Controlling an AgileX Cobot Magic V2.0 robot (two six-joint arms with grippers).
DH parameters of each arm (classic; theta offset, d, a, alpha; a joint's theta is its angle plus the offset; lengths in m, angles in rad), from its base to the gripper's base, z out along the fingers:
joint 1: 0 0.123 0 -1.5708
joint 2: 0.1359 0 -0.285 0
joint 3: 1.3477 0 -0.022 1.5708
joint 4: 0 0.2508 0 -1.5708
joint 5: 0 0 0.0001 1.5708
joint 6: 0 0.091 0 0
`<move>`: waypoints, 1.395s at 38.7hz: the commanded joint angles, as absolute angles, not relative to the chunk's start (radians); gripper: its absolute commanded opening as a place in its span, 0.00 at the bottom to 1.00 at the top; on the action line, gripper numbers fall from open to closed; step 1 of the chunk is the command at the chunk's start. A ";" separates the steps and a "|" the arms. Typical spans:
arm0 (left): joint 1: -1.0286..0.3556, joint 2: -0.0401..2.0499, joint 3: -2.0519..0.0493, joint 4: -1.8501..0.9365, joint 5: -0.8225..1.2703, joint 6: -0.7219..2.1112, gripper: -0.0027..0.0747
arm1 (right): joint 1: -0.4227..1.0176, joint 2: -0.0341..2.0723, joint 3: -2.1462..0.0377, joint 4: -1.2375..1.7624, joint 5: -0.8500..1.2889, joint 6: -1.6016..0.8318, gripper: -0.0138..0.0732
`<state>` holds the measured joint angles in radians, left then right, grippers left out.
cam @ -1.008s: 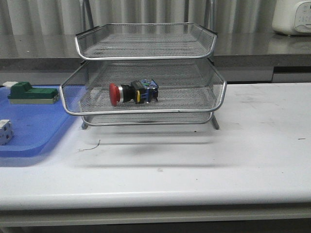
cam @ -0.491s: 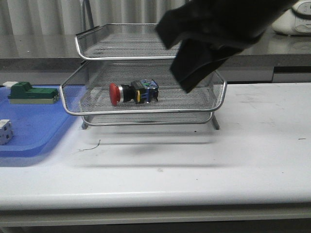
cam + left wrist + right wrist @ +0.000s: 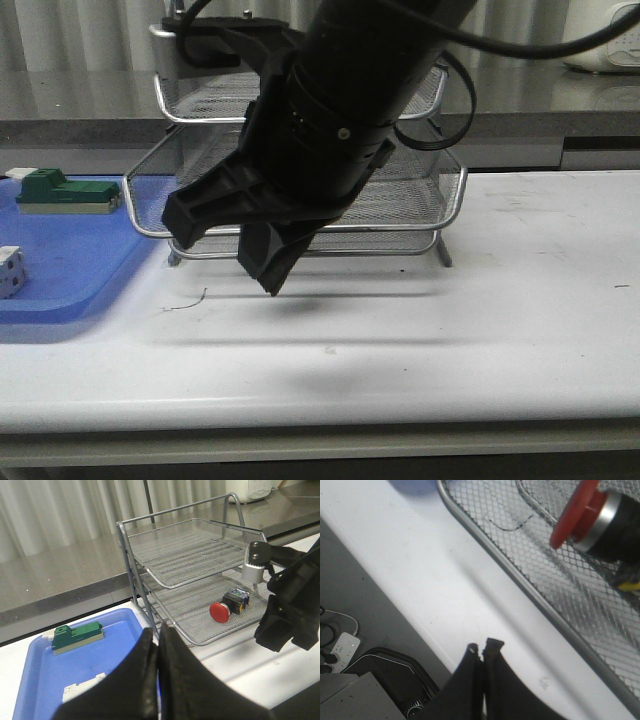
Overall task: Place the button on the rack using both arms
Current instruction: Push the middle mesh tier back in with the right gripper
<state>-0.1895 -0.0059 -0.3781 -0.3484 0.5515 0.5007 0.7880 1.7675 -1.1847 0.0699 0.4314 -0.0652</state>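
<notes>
Right gripper (image 3: 481, 652): fingers pressed together at the tips, nothing between them, hanging above the white counter (image 3: 420, 570) just short of the rack (image 3: 530, 595) rim. Beyond that rim, close ahead of the right gripper, the button (image 3: 592, 517) lying on its side on the mesh, red head toward the blue tray, silver ring and dark body behind it, a bit of yellow at the picture's edge.

Left gripper (image 3: 158, 645): fingers closed against each other, empty, poised over the blue tray (image 3: 45, 680). On the tray ahead of the left gripper, a green block (image 3: 77, 636); nearer, a white piece (image 3: 82, 686) partly hidden by the fingers. Farther off and to one side, the rack with the button (image 3: 227, 607) in its middle tier, red head facing the tray; right arm (image 3: 292, 600) near the rack's front corner.

In the front view, right arm (image 3: 330, 130) filling the middle, blocking most of the rack (image 3: 450, 195) and hiding the button; gripper (image 3: 230, 245) low in front of the rack, above the counter (image 3: 480, 320). Off to the gripper's side, the tray (image 3: 70, 270) with the green block (image 3: 60, 190) and a white cube (image 3: 10, 272) at the picture's edge.
</notes>
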 commanded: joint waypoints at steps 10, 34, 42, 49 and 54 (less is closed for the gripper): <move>-0.186 -0.014 -0.403 -0.372 0.471 0.491 0.01 | 0.735 1.808 -1.279 0.064 0.395 -0.068 0.09; -0.186 -0.014 -0.403 -0.372 0.471 0.491 0.01 | 0.654 1.900 -1.421 0.056 0.399 -0.068 0.09; -0.186 -0.014 -0.403 -0.372 0.471 0.491 0.01 | 0.636 1.916 -1.451 0.055 0.389 -0.068 0.09; -0.186 -0.014 -0.403 -0.372 0.471 0.491 0.01 | 0.616 1.916 -1.462 0.054 0.391 -0.068 0.09; -0.186 -0.014 -0.403 -0.372 0.471 0.491 0.01 | 0.615 1.916 -1.462 0.054 0.410 -0.068 0.09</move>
<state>-0.1895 -0.0059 -0.3781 -0.3484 0.5515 0.5007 0.6249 1.9707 -1.4259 0.0639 0.4532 -0.0652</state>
